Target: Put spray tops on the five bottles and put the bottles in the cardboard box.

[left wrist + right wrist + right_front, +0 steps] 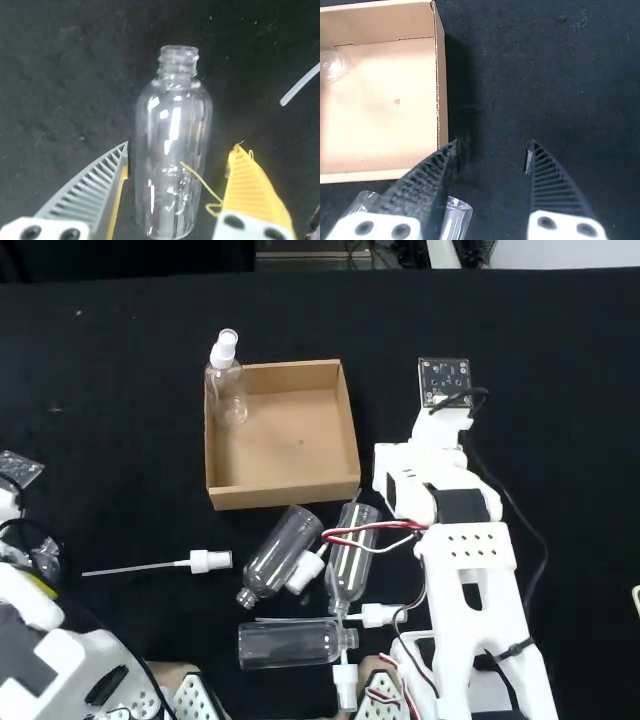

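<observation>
With one capped bottle [226,390] standing in the box's [283,498] far corner, capping seems the step in hand. The left tool [181,147], well apart from the box, is spread around a topless bottle [172,115] without pinching it, while the right tool [492,143] hangs spread just beside the box's wall. Next, the left tool should close on that bottle so it can meet the spray top [205,561] lying near the box's front. The worktop [120,360] is black cloth, and the room [330,252] beyond the box is barely visible.

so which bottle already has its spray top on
The bottle standing upright in a far corner of the cardboard box; the three bottles lying in front of it have bare necks.
</observation>
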`<state>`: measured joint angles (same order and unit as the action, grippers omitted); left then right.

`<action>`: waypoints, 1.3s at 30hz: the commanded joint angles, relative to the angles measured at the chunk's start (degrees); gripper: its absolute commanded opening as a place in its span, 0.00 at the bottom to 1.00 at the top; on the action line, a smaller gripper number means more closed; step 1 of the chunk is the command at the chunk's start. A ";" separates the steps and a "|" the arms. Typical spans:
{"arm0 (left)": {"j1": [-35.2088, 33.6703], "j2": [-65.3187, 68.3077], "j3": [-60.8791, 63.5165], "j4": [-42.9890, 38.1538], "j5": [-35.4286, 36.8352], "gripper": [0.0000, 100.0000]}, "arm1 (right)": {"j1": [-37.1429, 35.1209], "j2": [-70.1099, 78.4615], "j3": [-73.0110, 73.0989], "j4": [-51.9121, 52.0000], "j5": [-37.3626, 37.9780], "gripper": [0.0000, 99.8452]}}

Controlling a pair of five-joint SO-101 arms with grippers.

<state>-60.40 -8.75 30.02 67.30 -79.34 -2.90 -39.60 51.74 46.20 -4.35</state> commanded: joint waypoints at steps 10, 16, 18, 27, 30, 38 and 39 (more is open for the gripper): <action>1.27 6.77 -2.68 -6.42 -0.62 0.29 | 0.79 -1.89 -0.40 0.09 0.26 0.20; 1.27 6.59 -1.01 -6.33 -0.35 0.16 | 0.88 -1.89 -0.40 0.09 0.26 0.20; 1.36 6.51 -0.13 -6.33 -0.35 0.03 | 0.88 -2.15 -0.40 0.26 0.26 0.20; -2.07 -1.76 -2.59 6.33 -0.18 0.03 | -5.36 -4.70 -13.05 19.16 12.22 0.20; -3.03 -8.53 -1.54 11.08 2.20 0.03 | -15.47 -4.53 -15.16 25.23 18.64 0.20; -9.19 -20.48 7.43 2.73 5.36 0.03 | -42.46 -2.33 -15.08 27.96 26.20 0.20; -9.80 -21.27 8.84 2.37 4.13 0.03 | -44.48 -0.48 -15.34 27.69 26.73 0.20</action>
<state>-66.81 -24.84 35.21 72.84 -73.36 -39.38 -41.98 39.87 73.63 20.79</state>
